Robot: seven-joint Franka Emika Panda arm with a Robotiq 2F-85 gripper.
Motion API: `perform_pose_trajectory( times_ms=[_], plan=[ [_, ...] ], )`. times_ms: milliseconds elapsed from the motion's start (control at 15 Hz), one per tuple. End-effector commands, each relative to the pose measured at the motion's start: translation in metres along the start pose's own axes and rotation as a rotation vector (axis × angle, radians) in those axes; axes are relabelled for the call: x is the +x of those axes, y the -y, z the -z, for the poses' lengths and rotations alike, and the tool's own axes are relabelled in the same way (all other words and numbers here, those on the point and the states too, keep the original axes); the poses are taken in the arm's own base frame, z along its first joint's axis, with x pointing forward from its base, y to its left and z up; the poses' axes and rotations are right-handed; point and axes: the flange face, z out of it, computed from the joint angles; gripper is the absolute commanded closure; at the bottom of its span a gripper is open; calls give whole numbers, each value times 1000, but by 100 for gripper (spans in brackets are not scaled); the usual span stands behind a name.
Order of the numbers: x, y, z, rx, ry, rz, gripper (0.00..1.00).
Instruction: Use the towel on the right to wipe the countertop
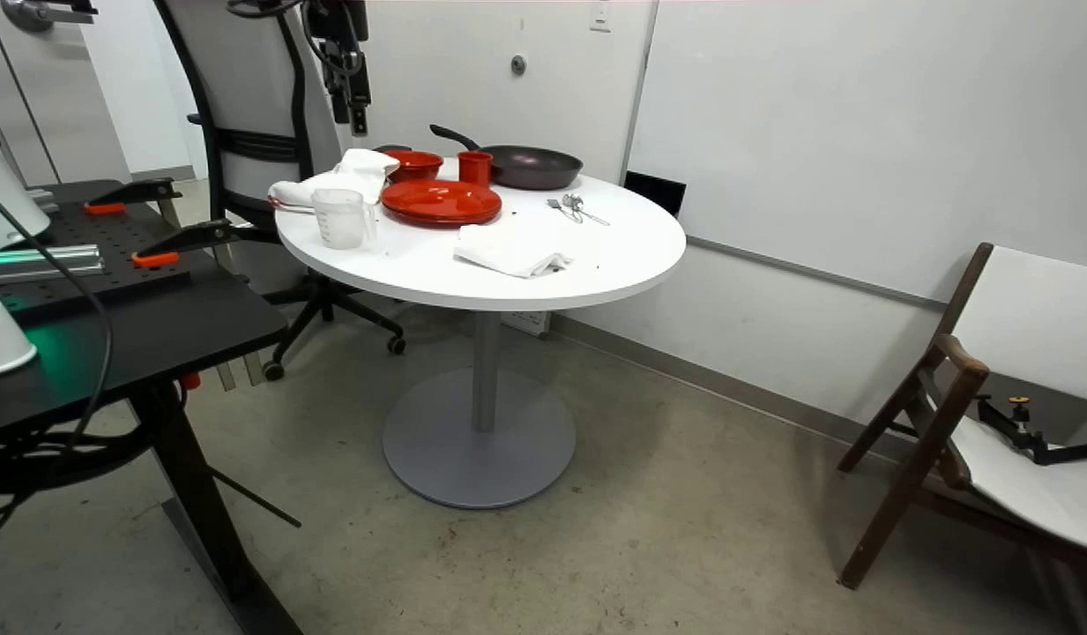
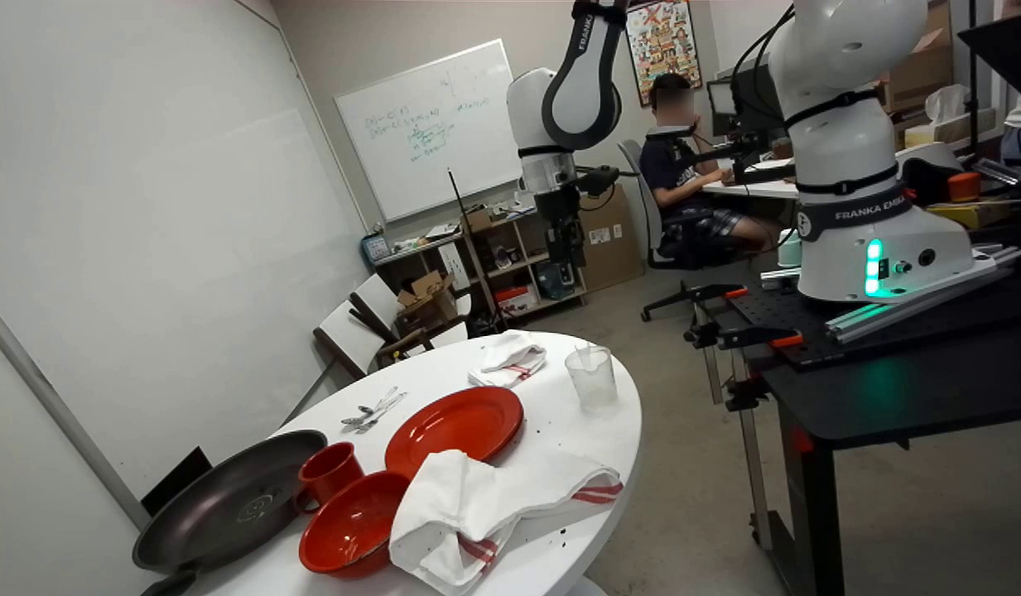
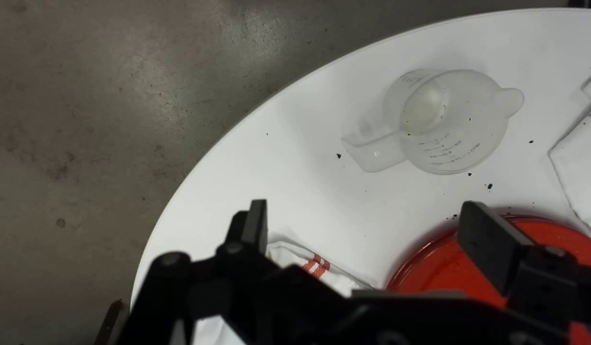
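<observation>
The countertop is a round white table [image 1: 631,242] with dark crumbs on it. It also shows in the wrist view [image 3: 295,148]. A folded white towel [image 1: 512,253] lies flat near one edge; it also shows in an exterior view [image 2: 508,362] and at the wrist view's right edge [image 3: 585,158]. A crumpled white towel with red stripes [image 2: 477,505] lies by the bowl; it also shows in the wrist view [image 3: 314,266], partly hidden behind my gripper. My gripper [image 3: 365,206] is open and empty, above the table. It hangs in both exterior views [image 1: 356,119] [image 2: 566,248], apart from both towels.
A clear measuring cup [image 3: 453,122] stands near the table edge. Stacked red plates [image 1: 442,201] lie between the towels. A red bowl [image 2: 357,526], red mug [image 2: 329,473], black pan [image 1: 534,168] and some cutlery [image 1: 577,208] are also on the table. An office chair [image 1: 243,115] stands behind.
</observation>
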Motion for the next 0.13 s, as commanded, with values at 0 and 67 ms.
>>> perform_pose_trajectory(
  times_ms=[0,67],
  plan=[
    [0,0,0,0,1,0,0],
    [0,0,0,0,1,0,0]
  ],
)
